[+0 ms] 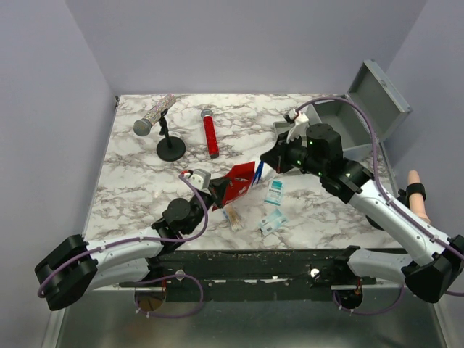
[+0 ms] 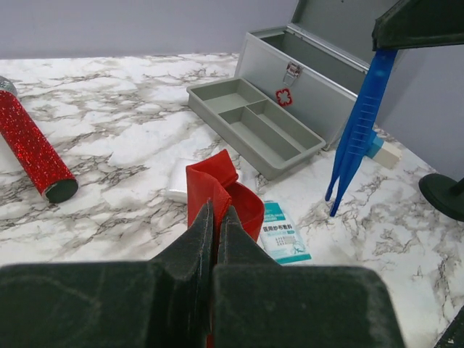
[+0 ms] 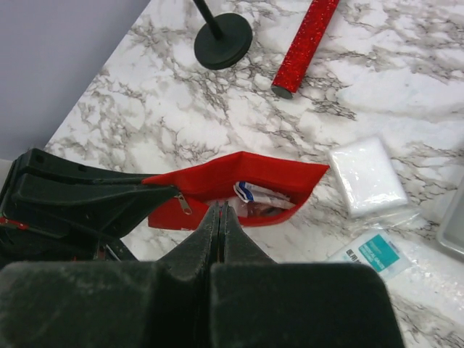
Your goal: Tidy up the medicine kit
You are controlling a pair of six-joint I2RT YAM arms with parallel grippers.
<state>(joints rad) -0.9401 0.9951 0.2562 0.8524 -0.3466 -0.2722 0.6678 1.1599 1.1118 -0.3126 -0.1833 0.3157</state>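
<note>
Medicine kit: far right corner of the marble table, hinged lid thrown back, red mark on the front wall facing your arms. The box interior is too little in view to tell what it holds.

Divided tray: out of the box, flat on the table just in front of the front wall. It has one squarish compartment and longer ones beside it, with grey floor showing in each.

Red pouch: mid-table, well apart from the kit, mouth gaping open. A white-and-blue packet lies inside; anything deeper is hidden.

Your left gripper is clenched on the pouch's near edge, holding that edge up off the marble.

Your right gripper is closed tight above the open mouth. From the left wrist view it is pinching the blue tweezers, which hang tips-down. You cannot tell whether the tips touch anything.

Loose on the table just beside the pouch are a white sealed packet and a teal sachet.
</note>
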